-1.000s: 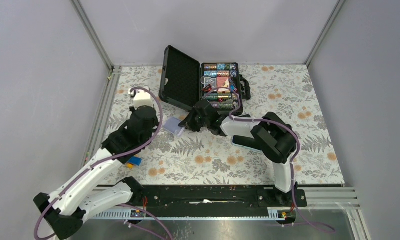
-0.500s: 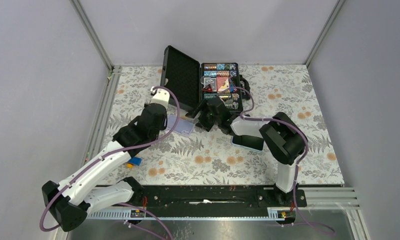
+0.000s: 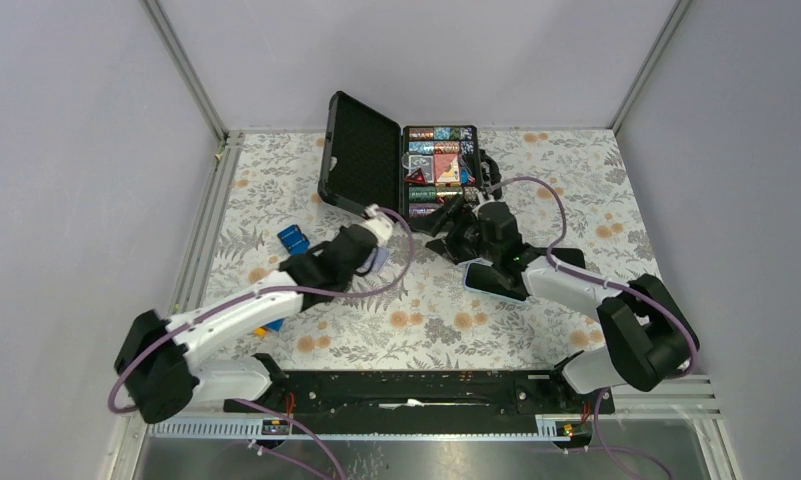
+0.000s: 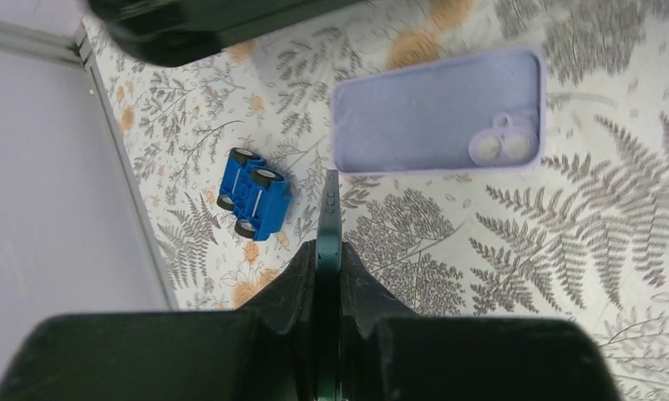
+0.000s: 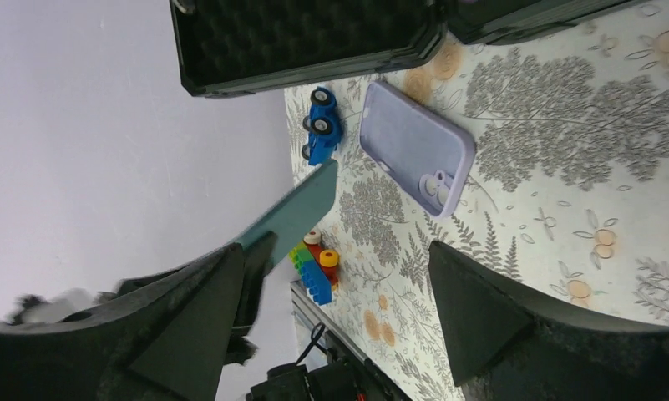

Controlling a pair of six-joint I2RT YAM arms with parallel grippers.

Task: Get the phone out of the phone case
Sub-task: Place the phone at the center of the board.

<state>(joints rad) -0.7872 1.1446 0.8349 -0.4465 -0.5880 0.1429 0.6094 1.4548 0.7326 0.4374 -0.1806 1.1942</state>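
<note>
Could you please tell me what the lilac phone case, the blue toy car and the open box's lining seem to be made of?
Phone case: probably soft silicone, with a matte, velvety-looking inside and a rounded rim.
Toy car: apparently hard plastic, going by its crisp moulded shape and slight sheen.
Box lining: black foam with egg-crate dimples.

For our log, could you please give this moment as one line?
left gripper: shut on phone | phone case: empty, on table | right gripper: open
</note>
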